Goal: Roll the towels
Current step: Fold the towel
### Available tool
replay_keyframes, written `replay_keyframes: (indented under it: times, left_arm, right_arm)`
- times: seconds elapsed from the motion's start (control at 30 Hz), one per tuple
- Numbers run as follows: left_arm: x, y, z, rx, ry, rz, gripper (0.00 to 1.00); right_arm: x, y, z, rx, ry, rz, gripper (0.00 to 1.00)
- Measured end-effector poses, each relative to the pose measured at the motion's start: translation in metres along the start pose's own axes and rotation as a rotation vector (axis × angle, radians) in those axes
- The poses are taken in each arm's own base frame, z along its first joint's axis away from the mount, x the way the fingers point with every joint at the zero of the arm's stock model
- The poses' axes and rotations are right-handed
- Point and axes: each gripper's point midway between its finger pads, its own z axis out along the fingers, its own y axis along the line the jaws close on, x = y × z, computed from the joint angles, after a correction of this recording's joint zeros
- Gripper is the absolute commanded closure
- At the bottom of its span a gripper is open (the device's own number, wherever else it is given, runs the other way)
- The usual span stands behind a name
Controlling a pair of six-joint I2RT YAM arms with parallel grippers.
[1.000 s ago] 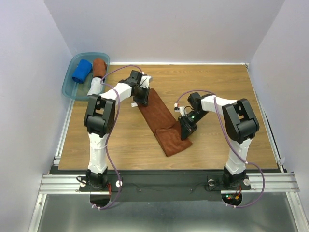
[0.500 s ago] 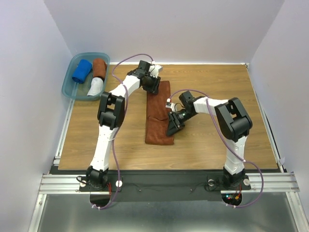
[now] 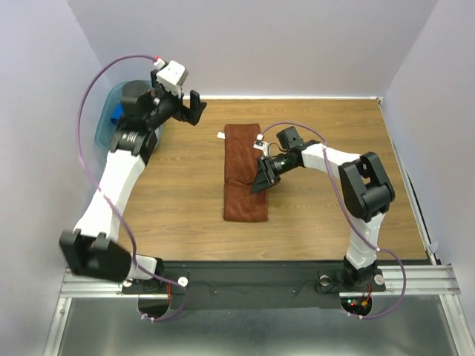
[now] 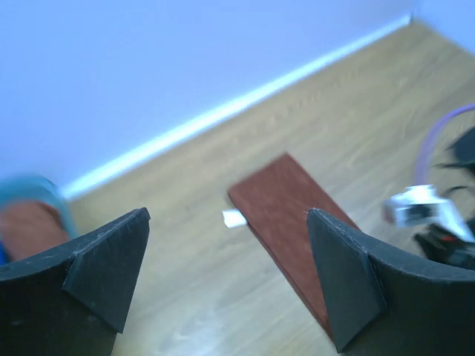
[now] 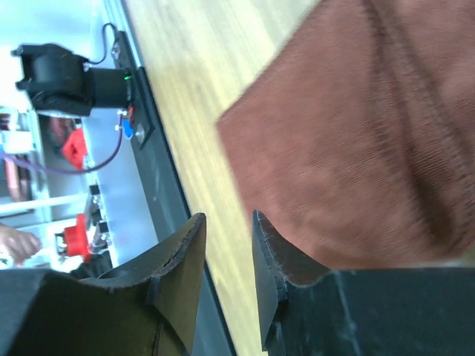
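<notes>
The rust-brown terry-cloth towel lies flat in the middle of the wooden desk, a long strip with its near part folded over on itself. Its long axis runs from the back wall toward the arm bases, almost straight. A small white label pokes out at the far left corner.

I judge I'm at the straightening step, with the rolling itself not yet begun. My right gripper is down at the towel's right edge about midway along; in the wrist view its fingers stand only narrowly apart and I see no cloth between them, so I read it as not holding. My left gripper is lifted above the desk's far left area, well apart from the towel, fingers spread wide and empty.

Next I'd want both grippers at one short end, pinching its two corners, then turning the edge over evenly so the roll stays square to the long axis. Behind the left arm sits the translucent blue plastic tub, mostly hidden.
</notes>
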Motion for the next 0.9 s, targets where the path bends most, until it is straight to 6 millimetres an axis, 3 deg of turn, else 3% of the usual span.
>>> replay_keyframes:
  times: [0.07,0.17,0.27,0.3,0.33,0.37,0.5,0.57,0.67,0.77,0.9]
  left_arm:
    - [-0.024,-0.010,-0.030,0.012,-0.080,0.085,0.01]
    - [-0.014,-0.033,-0.055,0.065,-0.098,0.176,0.01]
    - [0.037,-0.052,-0.064,0.143,-0.015,0.283,0.06]
    - [0.073,-0.063,-0.067,0.191,0.053,0.346,0.07]
    - [0.091,-0.070,-0.069,0.220,0.089,0.376,0.09]
    - [0.125,-0.082,-0.074,0.272,0.158,0.420,0.11]
    - [0.209,-0.145,-0.094,0.505,0.289,0.622,0.15]
    - [0.237,-0.168,-0.103,0.599,0.320,0.719,0.16]
    - [0.262,-0.191,-0.111,0.693,0.339,0.834,0.18]
    - [0.274,-0.203,-0.107,0.732,0.344,0.917,0.24]
    - [0.290,-0.212,-0.094,0.763,0.361,0.990,0.40]
  right_arm:
    - [0.001,-0.014,0.009,-0.005,0.012,0.042,0.64]
    - [0.000,-0.032,0.022,-0.008,0.019,0.100,0.65]
    - [-0.010,-0.048,0.033,-0.006,0.009,0.130,0.66]
    - [-0.013,-0.051,0.035,-0.006,0.004,0.133,0.66]
    - [-0.016,-0.058,0.039,-0.006,-0.001,0.141,0.66]
    - [-0.017,-0.061,0.042,-0.008,-0.002,0.149,0.66]
    - [-0.014,-0.069,0.048,-0.029,0.002,0.195,0.67]
    - [-0.014,-0.070,0.049,-0.033,0.001,0.202,0.67]
    - [-0.014,-0.070,0.050,-0.034,0.000,0.203,0.66]
    - [-0.014,-0.071,0.050,-0.033,-0.001,0.203,0.67]
    - [-0.014,-0.071,0.050,-0.033,-0.001,0.203,0.66]
